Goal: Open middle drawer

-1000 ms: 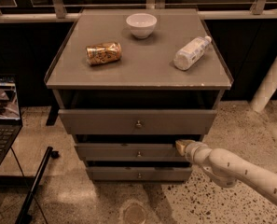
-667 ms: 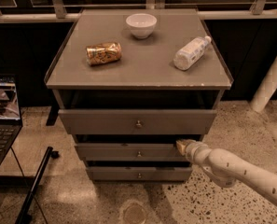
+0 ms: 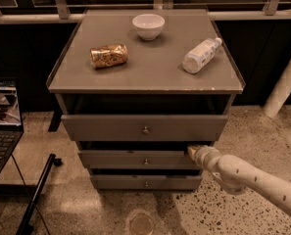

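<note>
The grey cabinet [image 3: 145,77] has three drawers. The middle drawer [image 3: 135,159] is a low grey panel with a small round metal knob [image 3: 146,161] at its centre, between the taller top drawer [image 3: 144,127] and the narrow bottom drawer [image 3: 146,181]. It stands out a little from the cabinet, less than the top drawer. My gripper [image 3: 192,151] comes in from the lower right on a white arm [image 3: 253,177] and sits at the top right corner of the middle drawer's front, well to the right of the knob.
On the cabinet top are a white bowl [image 3: 148,26], a gold can lying on its side [image 3: 109,56] and a white bottle lying on its side [image 3: 201,56]. An open laptop [image 3: 3,119] stands at the left. A black pole [image 3: 35,195] lies on the speckled floor.
</note>
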You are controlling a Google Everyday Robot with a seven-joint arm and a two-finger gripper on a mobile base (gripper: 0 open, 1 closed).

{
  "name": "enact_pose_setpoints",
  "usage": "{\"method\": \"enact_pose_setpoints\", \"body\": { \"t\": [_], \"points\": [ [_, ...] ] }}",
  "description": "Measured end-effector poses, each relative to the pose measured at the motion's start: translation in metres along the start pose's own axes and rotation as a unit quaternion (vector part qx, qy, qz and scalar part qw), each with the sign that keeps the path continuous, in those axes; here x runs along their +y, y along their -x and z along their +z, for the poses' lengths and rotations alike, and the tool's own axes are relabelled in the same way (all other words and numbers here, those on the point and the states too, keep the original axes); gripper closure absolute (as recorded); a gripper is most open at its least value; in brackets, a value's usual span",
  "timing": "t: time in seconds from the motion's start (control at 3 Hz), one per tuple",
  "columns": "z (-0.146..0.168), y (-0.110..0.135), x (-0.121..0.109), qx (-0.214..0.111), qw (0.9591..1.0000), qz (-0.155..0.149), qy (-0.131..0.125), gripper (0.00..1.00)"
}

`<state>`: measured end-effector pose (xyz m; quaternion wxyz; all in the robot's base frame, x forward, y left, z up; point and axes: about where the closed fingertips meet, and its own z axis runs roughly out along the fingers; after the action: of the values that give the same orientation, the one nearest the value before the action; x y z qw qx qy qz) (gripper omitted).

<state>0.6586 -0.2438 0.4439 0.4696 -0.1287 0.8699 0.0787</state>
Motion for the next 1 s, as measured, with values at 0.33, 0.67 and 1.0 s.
{"method": "enact_pose_setpoints", "body": {
  "t": [0.33,0.67,1.0],
  "points": [
    [0.0074,0.0097,-0.0101,-0.008,0.9998,0.002,-0.019,1.00],
    [0.0074,0.0100,-0.0105,-0.009,0.9998,0.002,-0.019,1.00],
    [0.0112,0.0030,-0.0069,0.012,0.9998,-0.012,-0.014,1.00]
  ]
}}
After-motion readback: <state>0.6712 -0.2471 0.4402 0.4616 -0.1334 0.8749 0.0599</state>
